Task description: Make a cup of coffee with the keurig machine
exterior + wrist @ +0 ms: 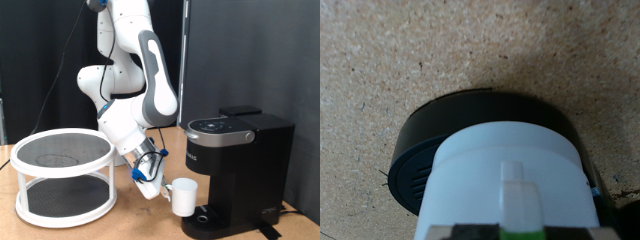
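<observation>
— Where is the cup [184,196]?

— At the coffee maker [236,170], over its round drip tray [425,150] (the wrist view looks down past it). The gripper [152,181] has it by the handle side, fingers [516,205] closed on it.

— What could go wrong?

— The cup might settle on the tray's rim and tip onto the counter [400,60], since it looks off-centre.

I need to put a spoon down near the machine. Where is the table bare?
Bare wood lies between the white two-tier round rack and the gripper, toward the exterior view's bottom. It is crowded by the black boxy coffee machine, where the gripper holds the plain white mug over the round drip tray.
</observation>
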You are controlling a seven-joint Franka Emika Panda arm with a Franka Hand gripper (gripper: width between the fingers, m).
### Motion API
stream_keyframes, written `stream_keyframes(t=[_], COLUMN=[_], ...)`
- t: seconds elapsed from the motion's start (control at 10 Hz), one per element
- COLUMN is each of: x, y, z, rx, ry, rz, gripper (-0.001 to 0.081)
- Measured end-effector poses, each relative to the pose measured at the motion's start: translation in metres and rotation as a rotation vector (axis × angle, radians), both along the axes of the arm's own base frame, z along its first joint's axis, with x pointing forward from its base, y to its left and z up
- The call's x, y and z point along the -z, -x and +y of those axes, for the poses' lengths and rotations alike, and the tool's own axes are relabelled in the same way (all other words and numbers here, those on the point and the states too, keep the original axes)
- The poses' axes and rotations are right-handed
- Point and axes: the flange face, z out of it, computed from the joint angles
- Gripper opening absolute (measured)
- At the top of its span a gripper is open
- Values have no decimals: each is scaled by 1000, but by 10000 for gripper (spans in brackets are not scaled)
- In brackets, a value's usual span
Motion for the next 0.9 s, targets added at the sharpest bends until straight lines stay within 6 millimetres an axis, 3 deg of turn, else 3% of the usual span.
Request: stream_keyframes(t=[0.9], x=[12], y=[-19], z=[27], rx=[13], ry=[-8], rz=[-40], gripper=[7])
